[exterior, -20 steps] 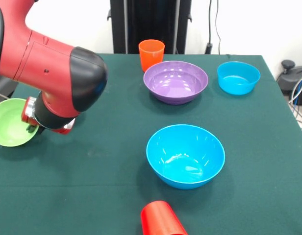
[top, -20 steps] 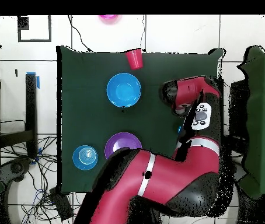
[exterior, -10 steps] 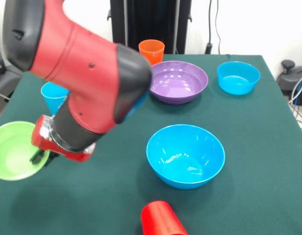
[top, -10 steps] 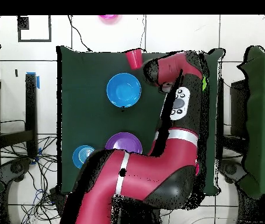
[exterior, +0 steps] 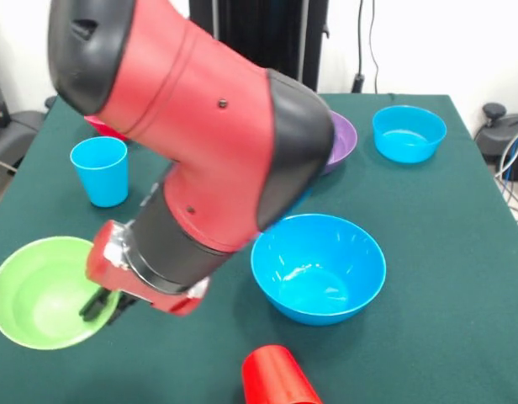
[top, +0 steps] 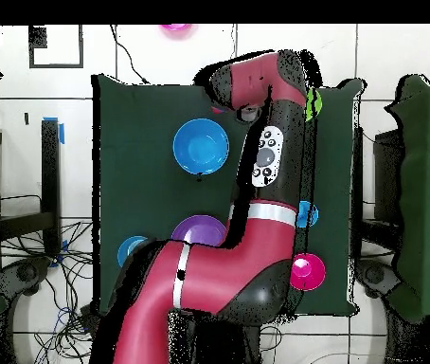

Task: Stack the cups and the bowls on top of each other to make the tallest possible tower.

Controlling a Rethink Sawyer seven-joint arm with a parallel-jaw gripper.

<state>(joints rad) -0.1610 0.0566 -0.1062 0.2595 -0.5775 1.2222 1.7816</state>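
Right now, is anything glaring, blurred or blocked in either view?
Front view: soft glare patches inside the large blue bowl, and the arm close to the camera hides most of the purple bowl; the gripper reads dark over the green bowl. Overhead view: the arm covers the green bowl almost entirely.

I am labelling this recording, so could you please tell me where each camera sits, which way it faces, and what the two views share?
Front view: sits across the table, facing the robot; the red and black arm fills the middle, its gripper at the lime green bowl.
Overhead view: sits above the table, looking straight down; the arm runs up from the bottom edge.
Shared: the large blue bowl, the purple bowl and the arm.
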